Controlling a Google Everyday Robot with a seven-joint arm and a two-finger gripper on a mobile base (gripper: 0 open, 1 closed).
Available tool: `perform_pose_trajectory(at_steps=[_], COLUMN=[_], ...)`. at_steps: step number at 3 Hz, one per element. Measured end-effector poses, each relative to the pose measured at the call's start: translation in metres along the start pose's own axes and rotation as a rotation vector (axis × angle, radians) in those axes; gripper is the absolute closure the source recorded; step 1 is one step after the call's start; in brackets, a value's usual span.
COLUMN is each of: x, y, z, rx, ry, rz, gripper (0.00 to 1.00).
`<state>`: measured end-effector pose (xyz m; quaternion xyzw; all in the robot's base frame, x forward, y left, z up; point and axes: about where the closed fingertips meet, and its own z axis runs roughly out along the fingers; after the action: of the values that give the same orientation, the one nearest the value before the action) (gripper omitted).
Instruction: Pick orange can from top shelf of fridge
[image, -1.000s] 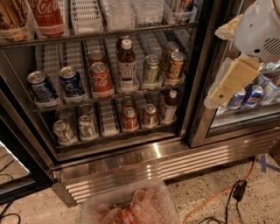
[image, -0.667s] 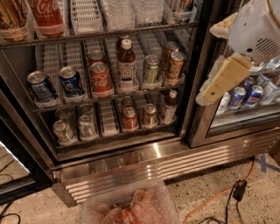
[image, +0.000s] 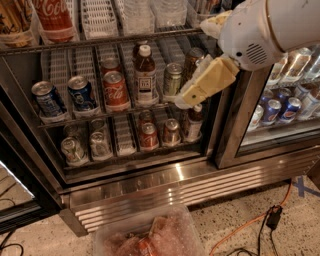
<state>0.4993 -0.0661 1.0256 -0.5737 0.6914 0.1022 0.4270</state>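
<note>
The fridge (image: 165, 175) stands open, with wire racks of drinks. The orange can (image: 192, 61) stands at the right end of the middle rack (image: 100, 116); only its lid and upper body show. My gripper (image: 186, 99), cream-coloured on a white arm, reaches in from the upper right and hangs in front of the can, covering its lower part. The uppermost rack in view (image: 100, 42) is one level higher and holds Coca-Cola bottles and white baskets.
A silver can (image: 172, 80), a brown bottle (image: 145, 75), a red Coca-Cola can (image: 115, 91) and two blue cans (image: 65, 96) share the can's rack. Several cans stand on the lower rack (image: 130, 152). A shut glass door (image: 280, 110) is right, a clear bin (image: 150, 235) and orange cable (image: 245, 227) below.
My arm and gripper have swung left from in front of the right-hand door into the open fridge bay, and they now cover most of the orange can.
</note>
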Motion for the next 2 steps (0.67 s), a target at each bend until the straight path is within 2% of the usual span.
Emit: perform_pose_trajectory(at_steps=[1, 2], x=[-0.0451, -0.0452], y=[0.0120, 0.0120], z=[0.0171, 0.0173], rx=[-0.028, -0.028], ry=[-0.123, -0.124], rz=[-0.046, -0.046], gripper=[0.00, 0.00])
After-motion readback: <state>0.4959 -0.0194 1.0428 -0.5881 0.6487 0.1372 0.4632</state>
